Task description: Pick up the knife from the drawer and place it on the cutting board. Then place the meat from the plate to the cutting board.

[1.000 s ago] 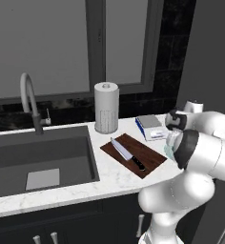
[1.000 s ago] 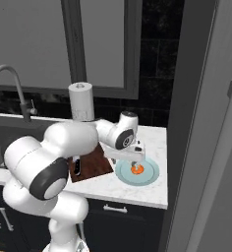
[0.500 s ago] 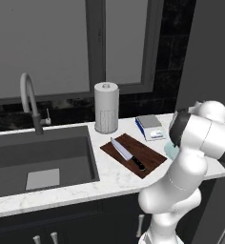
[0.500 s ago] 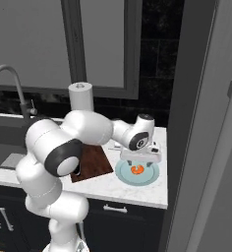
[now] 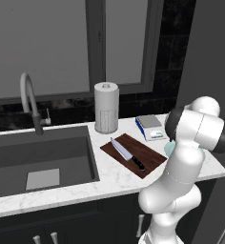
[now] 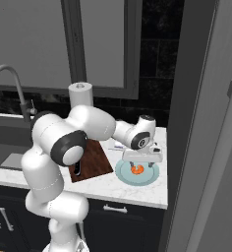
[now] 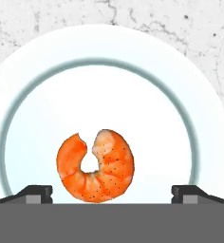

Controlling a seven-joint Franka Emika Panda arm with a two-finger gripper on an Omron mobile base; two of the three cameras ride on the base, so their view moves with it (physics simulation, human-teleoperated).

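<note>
Spanning the lower part of both base views, the white marble counter (image 5: 109,178) carries every item noted here, with dark cabinet fronts beneath it. A dark sink basin (image 5: 38,162) is set into its left portion, and a curved grey faucet (image 5: 29,102) rises behind the basin. A window (image 5: 71,45) occupies the wall above. The white arm reaches over the right end of the counter, and its hand (image 6: 142,158) is positioned low above the plate (image 6: 124,174), pointing down at it. In the hand view the two finger tips stand wide apart at the bottom corners, one on either side of the meat, so the hand is released and grasps nothing. The cutting board (image 5: 142,153) lies flat on the counter between the sink and the plate, set at an angle to the counter edge. A white paper towel roll (image 5: 106,107) stands upright behind the board, near the wall. A small scale-like device (image 5: 150,127) with a blue edge sits to the right of the roll. The plate is pale blue-white with a darker ring and rests just right of the board. The knife (image 5: 127,154) lies on the board, blade toward the wall and black handle toward the counter edge. The meat (image 7: 95,165), an orange-red curl with a pale open centre, lies on the plate, between the finger tips in the hand view.
</note>
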